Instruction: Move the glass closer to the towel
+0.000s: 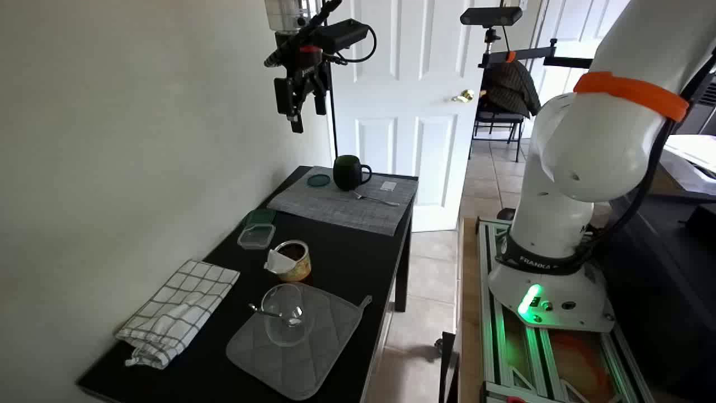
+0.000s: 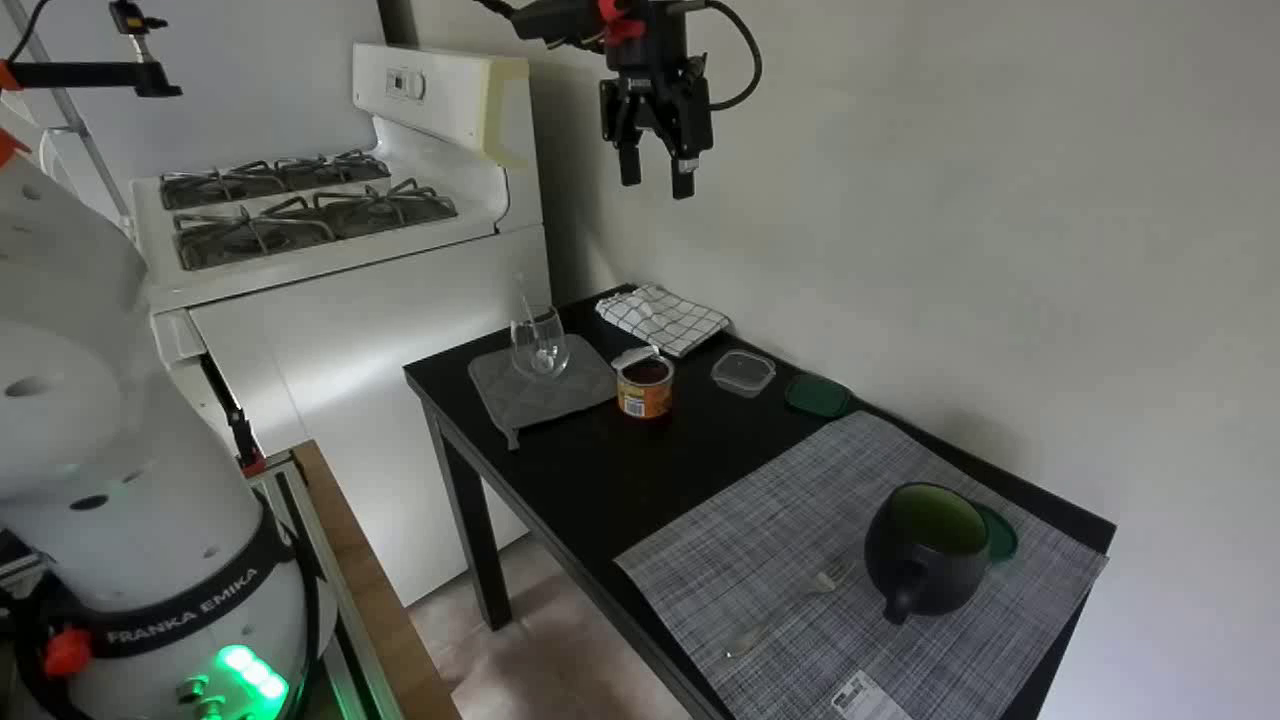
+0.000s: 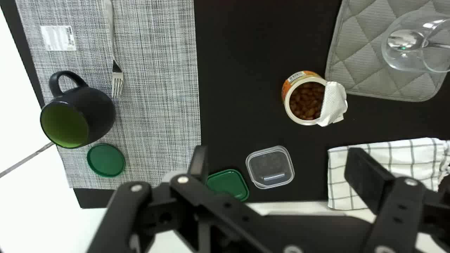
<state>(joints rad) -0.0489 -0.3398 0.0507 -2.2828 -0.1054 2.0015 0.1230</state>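
The clear glass [image 1: 278, 330] stands upright on a grey quilted pad [image 1: 335, 322] with a metal spoon in it. It also shows in an exterior view [image 2: 538, 352] and at the upper right of the wrist view [image 3: 407, 58]. The white checked towel [image 1: 190, 299] lies folded along the wall side of the table, apart from the glass; it also shows in an exterior view [image 2: 670, 318] and the wrist view [image 3: 390, 160]. My gripper [image 1: 309, 116] is open and empty, high above the table; its spread fingers also show in an exterior view [image 2: 657, 180] and the wrist view [image 3: 282, 168].
An open can of beans [image 2: 645, 398] stands beside the pad, near the glass. A clear container [image 3: 270, 167] and a green lid [image 3: 228, 184] lie along the wall side. A black mug [image 2: 925, 560], a fork [image 2: 790, 608] and a round green lid [image 3: 106, 160] rest on a grey placemat [image 2: 740, 540].
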